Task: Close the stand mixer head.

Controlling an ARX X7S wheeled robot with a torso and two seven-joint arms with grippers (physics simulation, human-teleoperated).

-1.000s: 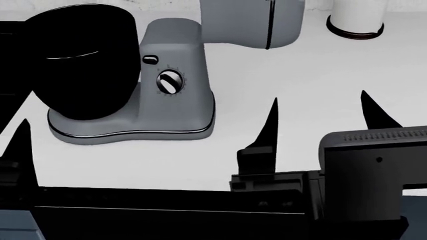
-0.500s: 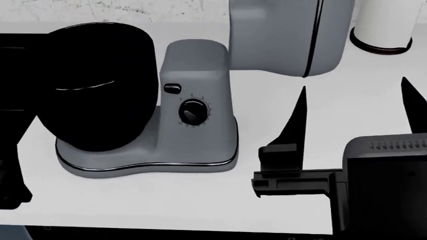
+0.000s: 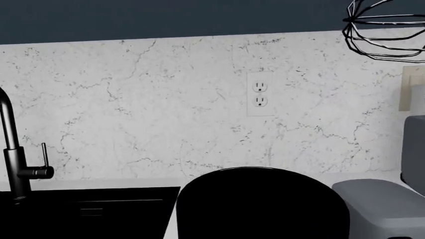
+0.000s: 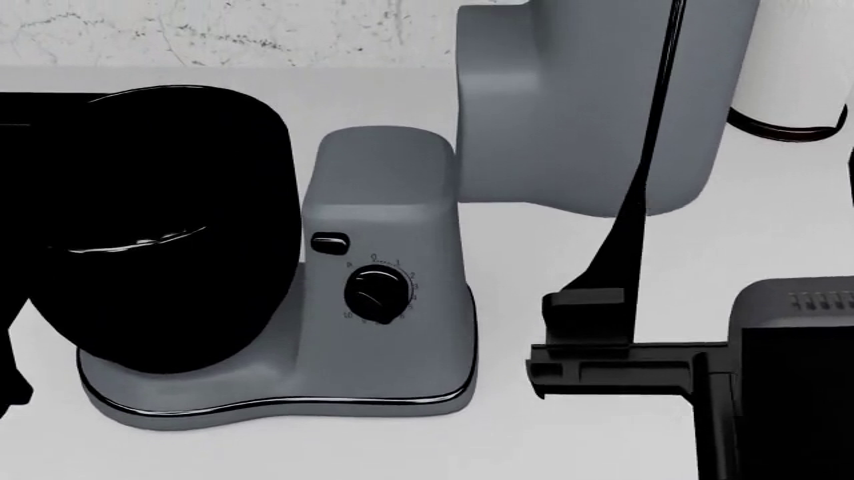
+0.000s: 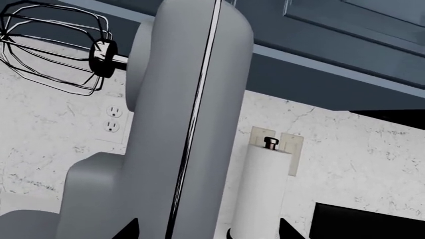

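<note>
The stand mixer head [image 4: 561, 100] is a large matte-grey block with a thin dark seam, tilted up and back above the grey column [image 4: 387, 200]. In the right wrist view the head [image 5: 186, 124] stands close in front, with the wire whisk [image 5: 56, 50] sticking out at its upper end. My right gripper [image 4: 747, 160] is open and empty. Its near finger [image 4: 621, 250] overlaps the head's lower edge, and both tips show in its wrist view [image 5: 207, 231]. The glossy black bowl [image 4: 147, 220] sits on the mixer base. My left gripper is only a dark sliver [image 4: 8, 385] at the frame edge.
A white paper-towel roll [image 4: 801, 70] stands behind the head on the right, also in the right wrist view [image 5: 262, 194]. The left wrist view shows the bowl [image 3: 262, 204], a black faucet [image 3: 13, 149], a sink and a wall outlet [image 3: 260, 94]. Dark cabinets hang above.
The head view has closed in, so the mixer looks larger and lower. My right gripper has moved up and forward to the mixer head. The left gripper has slid almost out of view.
</note>
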